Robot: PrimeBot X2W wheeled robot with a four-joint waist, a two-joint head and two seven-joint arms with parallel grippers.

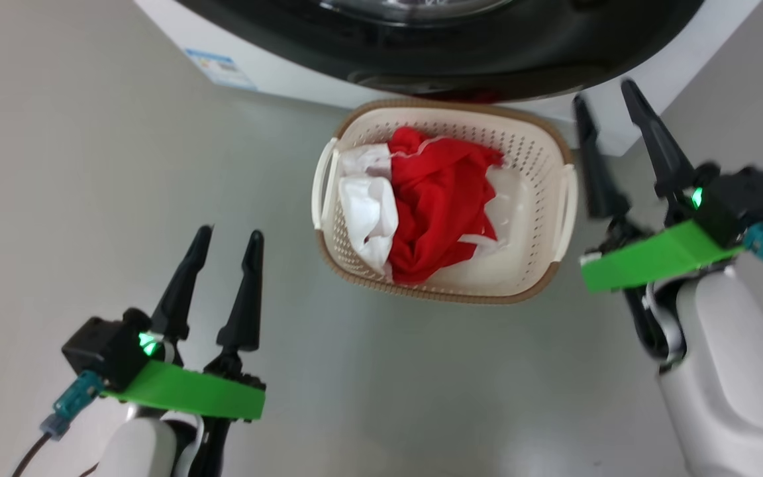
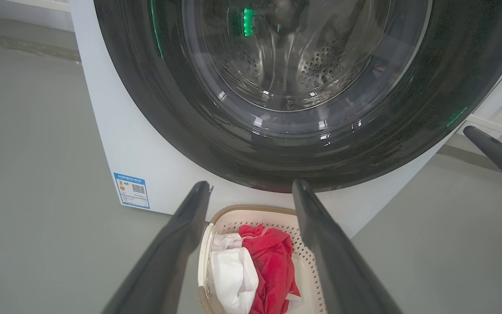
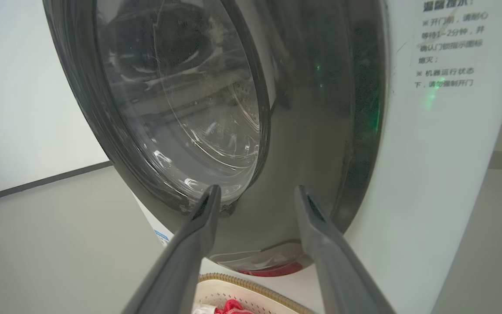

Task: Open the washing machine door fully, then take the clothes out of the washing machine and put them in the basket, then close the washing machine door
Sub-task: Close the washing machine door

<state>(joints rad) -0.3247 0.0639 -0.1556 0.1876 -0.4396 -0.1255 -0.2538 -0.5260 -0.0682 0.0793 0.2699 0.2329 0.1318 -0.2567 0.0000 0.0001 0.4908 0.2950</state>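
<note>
The washing machine (image 1: 289,76) is at the top of the head view. Its door (image 2: 177,109), with a black rim and clear glass, lies against the white front; I cannot tell if it is latched. The cream basket (image 1: 537,156) sits on the floor just in front. It holds the clothes: a red jersey (image 1: 438,199) and a white garment (image 1: 368,209). My left gripper (image 1: 231,232) hovers open and empty over the floor, left of the basket. My right gripper (image 1: 603,93) is open and empty right of the basket, its tips near the door's lower right edge (image 3: 355,183).
Grey floor (image 1: 90,199) surrounds the basket on the left and front. A blue sticker (image 2: 131,190) marks the machine's lower left front. A printed notice (image 3: 449,43) is on the machine's front beside the door. A white wall (image 3: 24,87) stands behind.
</note>
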